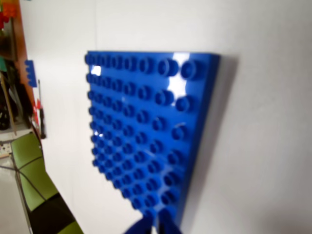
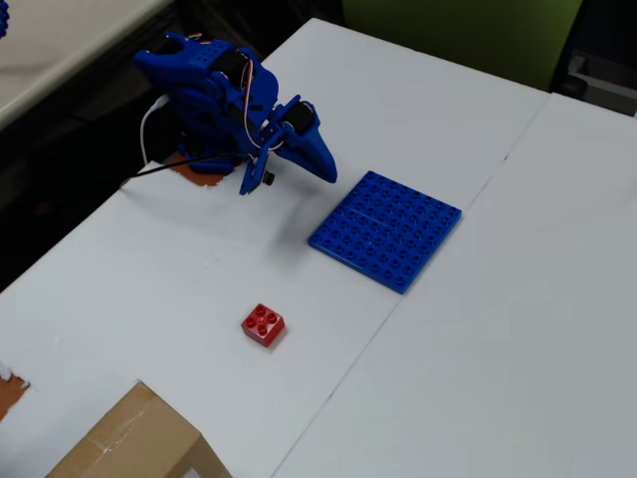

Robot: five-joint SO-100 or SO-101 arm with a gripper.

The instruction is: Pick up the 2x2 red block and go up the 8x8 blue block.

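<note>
The red block (image 2: 263, 324) sits studs up on the white table, in front of the arm in the overhead view; it does not show in the wrist view. The blue plate (image 2: 385, 229) lies flat to the right of the arm and fills the wrist view (image 1: 146, 131). My gripper (image 2: 325, 171) hangs above the table just left of the plate's back corner, well apart from the red block. In the wrist view its tips (image 1: 155, 225) show at the bottom edge, pressed together and holding nothing.
A cardboard box (image 2: 134, 443) stands at the table's front left corner. A green chair (image 2: 458, 30) is behind the table and also shows in the wrist view (image 1: 29, 170). The table's left edge drops off beside the arm's base (image 2: 204, 90).
</note>
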